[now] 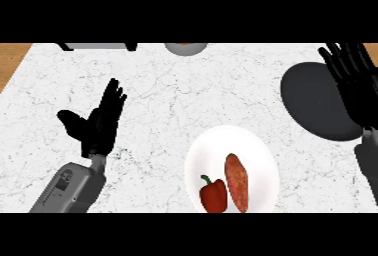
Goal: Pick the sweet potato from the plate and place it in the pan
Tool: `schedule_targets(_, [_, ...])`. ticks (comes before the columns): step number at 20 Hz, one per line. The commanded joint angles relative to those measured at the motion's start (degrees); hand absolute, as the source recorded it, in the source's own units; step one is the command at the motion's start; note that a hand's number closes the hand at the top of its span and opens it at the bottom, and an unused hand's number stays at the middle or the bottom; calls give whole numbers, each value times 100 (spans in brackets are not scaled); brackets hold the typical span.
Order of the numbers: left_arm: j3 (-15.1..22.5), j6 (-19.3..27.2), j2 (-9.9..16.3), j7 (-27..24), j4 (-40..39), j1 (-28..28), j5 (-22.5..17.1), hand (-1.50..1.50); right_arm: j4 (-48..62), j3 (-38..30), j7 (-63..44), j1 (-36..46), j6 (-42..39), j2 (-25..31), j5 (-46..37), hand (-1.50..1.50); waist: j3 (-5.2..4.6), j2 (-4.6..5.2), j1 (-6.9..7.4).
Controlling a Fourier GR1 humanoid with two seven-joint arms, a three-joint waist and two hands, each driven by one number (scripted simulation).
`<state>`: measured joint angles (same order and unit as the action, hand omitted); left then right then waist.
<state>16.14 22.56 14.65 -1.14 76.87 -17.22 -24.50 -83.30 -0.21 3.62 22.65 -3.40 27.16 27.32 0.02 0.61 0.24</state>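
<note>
An orange-brown sweet potato (237, 182) lies lengthwise on a white plate (224, 144) at the lower middle, beside a red bell pepper (214, 195) on its left. The dark grey pan (316, 102) sits at the right, up and to the right of the plate. My right hand (356, 80) is open with straight fingers, raised over the pan's right side and covering part of it. On the left my left hand (96, 125) is open, fingers pointing up, well apart from the plate.
The white marble counter (184, 95) fills the view, with a wooden strip (11, 60) at the far left. A grey round object (184, 48) and a grey appliance (96, 46) stand at the back edge.
</note>
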Motion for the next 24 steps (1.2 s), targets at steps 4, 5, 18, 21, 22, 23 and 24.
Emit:
schedule_targets(4, [522, -627, 89, 297, 219, 197, 21, 0, -547, 1954, -21, 583, -515, -158, -1551, 150, -25, -69, 286])
schedule_targets(5, [496, -737, 168, 439, 252, 15, -34, 0, -579, 2237, -110, 892, -805, -69, -1700, 150, -30, -58, 382])
schedule_targets(18, [665, -1192, 316, 648, 755, 949, -244, 0, -981, 4093, 287, 749, -107, 299, -5441, -150, -21, -141, 3])
schedule_targets(21, [575, -1164, 316, 659, 593, 830, -242, 0, -747, 4659, -485, 1157, -700, 552, -6273, -150, -40, -131, 9])
schedule_targets(22, [451, -1371, 534, 762, 744, 830, -388, 0, -832, 4831, -792, 1244, -929, 571, -6465, -150, -40, -157, 33])
schedule_targets(23, [589, -1311, 442, 751, 766, 921, -320, 0, -909, 5055, -1047, 1362, -1180, 701, -6769, -150, -51, -203, 15])
schedule_targets(24, [370, -1345, 584, 745, 705, 885, -405, 0, -1082, 5305, -1349, 1409, -1370, 671, -7033, -150, -56, -222, -18])
